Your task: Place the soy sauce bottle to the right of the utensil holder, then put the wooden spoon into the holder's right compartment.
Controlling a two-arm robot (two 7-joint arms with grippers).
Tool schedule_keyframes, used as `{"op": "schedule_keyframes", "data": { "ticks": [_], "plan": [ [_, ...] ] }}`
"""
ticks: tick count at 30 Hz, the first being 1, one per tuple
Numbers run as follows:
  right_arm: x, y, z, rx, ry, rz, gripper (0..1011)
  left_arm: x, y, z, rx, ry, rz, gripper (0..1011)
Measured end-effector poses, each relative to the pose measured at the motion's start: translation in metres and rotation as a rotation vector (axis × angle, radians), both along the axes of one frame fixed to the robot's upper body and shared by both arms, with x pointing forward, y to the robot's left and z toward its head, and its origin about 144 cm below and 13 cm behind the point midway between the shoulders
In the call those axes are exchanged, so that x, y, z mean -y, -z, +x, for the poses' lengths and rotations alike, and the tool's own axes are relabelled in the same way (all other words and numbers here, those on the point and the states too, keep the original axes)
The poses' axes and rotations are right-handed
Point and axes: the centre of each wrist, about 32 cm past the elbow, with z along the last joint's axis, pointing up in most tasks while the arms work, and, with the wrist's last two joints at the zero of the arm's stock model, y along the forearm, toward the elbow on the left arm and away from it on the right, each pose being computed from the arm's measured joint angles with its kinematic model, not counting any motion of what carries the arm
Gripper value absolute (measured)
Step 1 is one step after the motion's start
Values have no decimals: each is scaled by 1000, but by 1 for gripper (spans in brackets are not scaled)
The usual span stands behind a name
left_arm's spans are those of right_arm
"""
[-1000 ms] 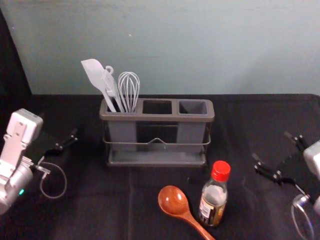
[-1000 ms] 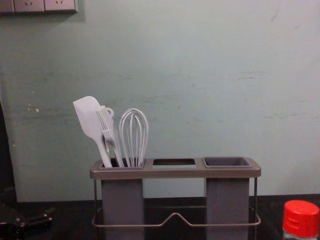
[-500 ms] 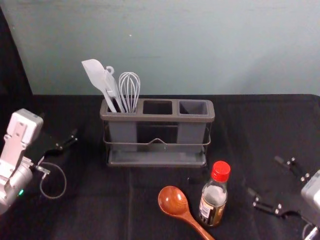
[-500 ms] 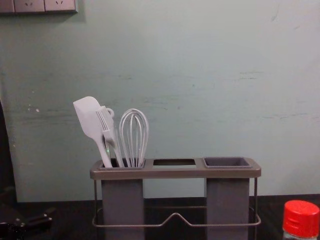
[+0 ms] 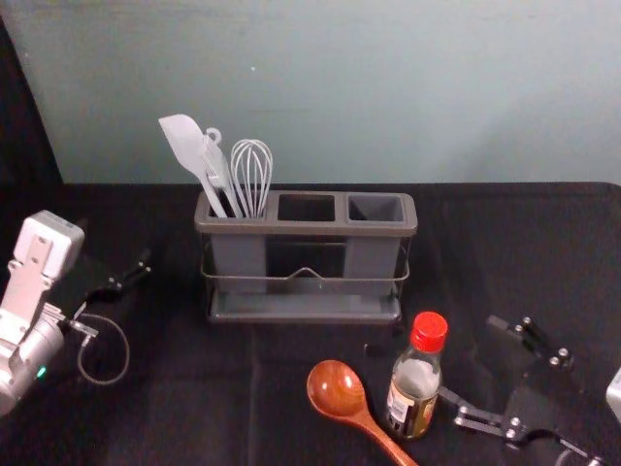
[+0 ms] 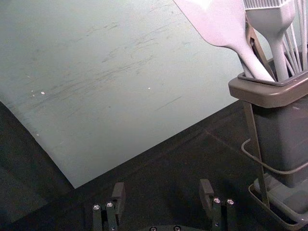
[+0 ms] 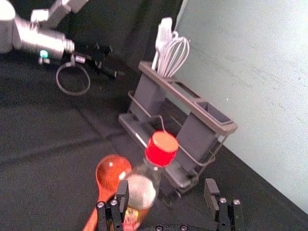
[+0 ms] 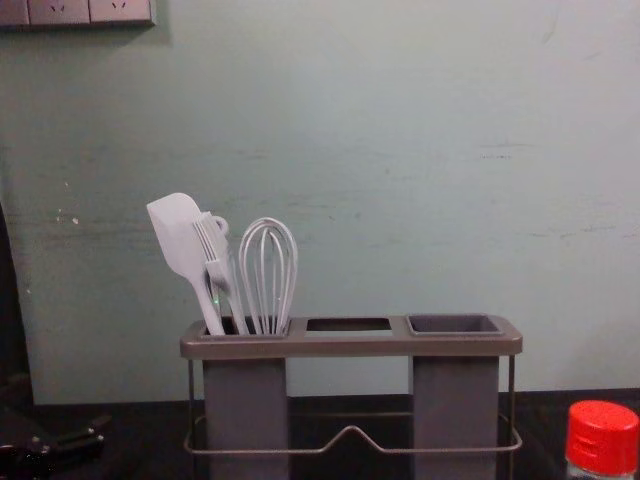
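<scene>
Clearly, the soy sauce bottle (image 5: 411, 393) stands upright on the black-covered bench (image 5: 155, 408), nearer the robot than the utensil holder (image 5: 305, 229) and roughly in line with its right end. The red cap (image 5: 429, 332) is on, and the chest view shows it at the lower right, beyond the holder's right side.

At the bottle's right side is the right pincer (image 5: 468, 357), well above the bench, its two fingers spread wide. One fingertip is just beside the glass, the other farther toward the back and right. In the right wrist view the bottle overlaps one finger rather than sitting midway between the two; whether they touch, I honestly can't tell from these angles.

The wooden spoon (image 5: 338, 390) lies on the bench to the left of the bottle, bowl toward the holder, its handle slanting back toward the robot and passing near the bottle's base.

In the holder's left compartment a pale spatula (image 5: 181, 144), a brush (image 5: 217, 169) and a whisk (image 5: 251, 177) stand heads up. Next along comes the middle opening (image 5: 306, 208), then the right compartment (image 5: 375, 208), a grey cup with its mouth open upward. A thin wire rail (image 5: 336, 280) runs across the front.

The left pincer (image 5: 114, 243) is parked to the left of the holder, fingers apart.
</scene>
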Motion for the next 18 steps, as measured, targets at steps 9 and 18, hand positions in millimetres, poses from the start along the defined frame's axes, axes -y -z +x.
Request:
{"op": "schedule_keyframes", "data": {
  "ticks": [9,18],
  "plan": [
    [-15,19,17,-24,9,144,1002,0,0,0,0,0,0,1012],
    [-31,36,30,-43,28,274,1002,0,0,0,0,0,0,1011]
  ]
}}
